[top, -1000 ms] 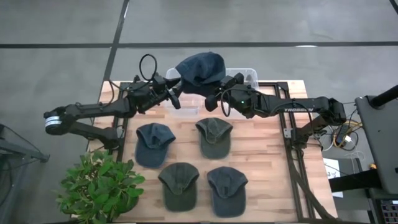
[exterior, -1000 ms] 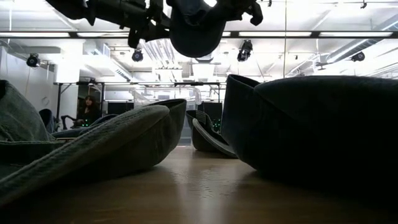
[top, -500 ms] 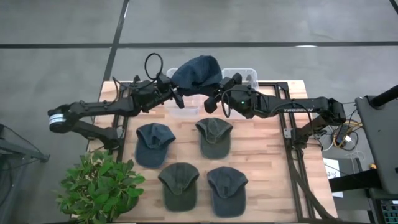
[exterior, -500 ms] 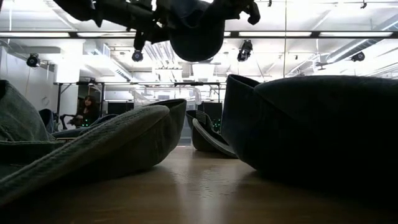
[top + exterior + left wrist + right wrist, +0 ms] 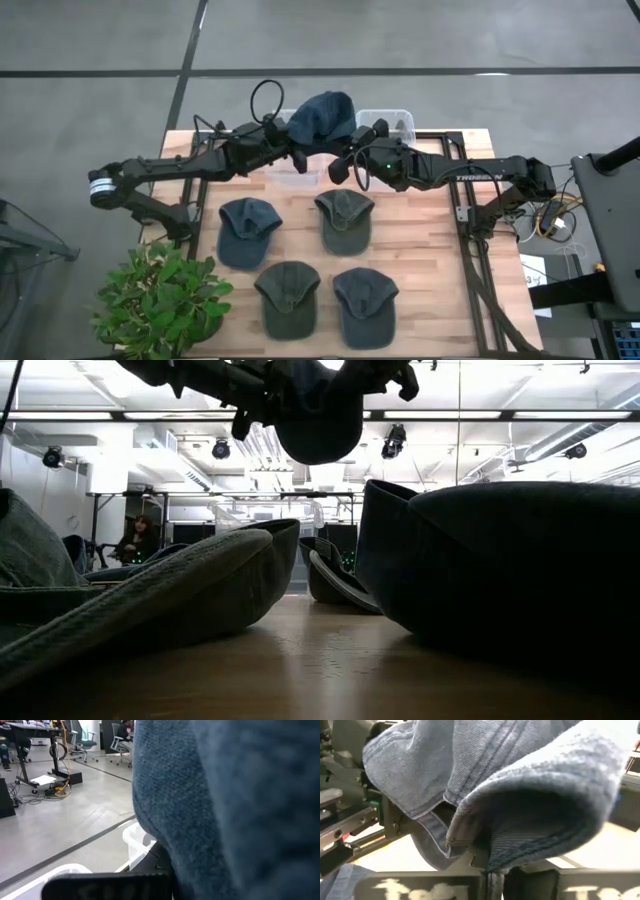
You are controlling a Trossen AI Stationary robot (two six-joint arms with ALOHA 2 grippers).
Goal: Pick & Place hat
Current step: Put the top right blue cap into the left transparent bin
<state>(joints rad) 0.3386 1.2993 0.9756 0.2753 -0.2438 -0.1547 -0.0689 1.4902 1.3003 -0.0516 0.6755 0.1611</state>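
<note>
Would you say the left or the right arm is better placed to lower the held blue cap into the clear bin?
Probably the left. Both grippers hold the blue cap above the clear bin, and the right gripper is shut on the edge of its crown, by the back opening, as its wrist view shows, and its arm runs alongside the bin. But the left gripper is nearer the bin under the cap.

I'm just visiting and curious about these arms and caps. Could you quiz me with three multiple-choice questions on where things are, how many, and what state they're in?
1. Where is the blue cap?
A. on the wood
B. in the air above the clear bin
C. by the plant

2. How many caps lie on the table?
A. two
B. four
C. six

3. The cap is held by:
A. left hand only
B. nothing
C. both, with the right hand

B: it hangs over the bin.
B: four lie flat.
C: a hand grips each side.
</note>
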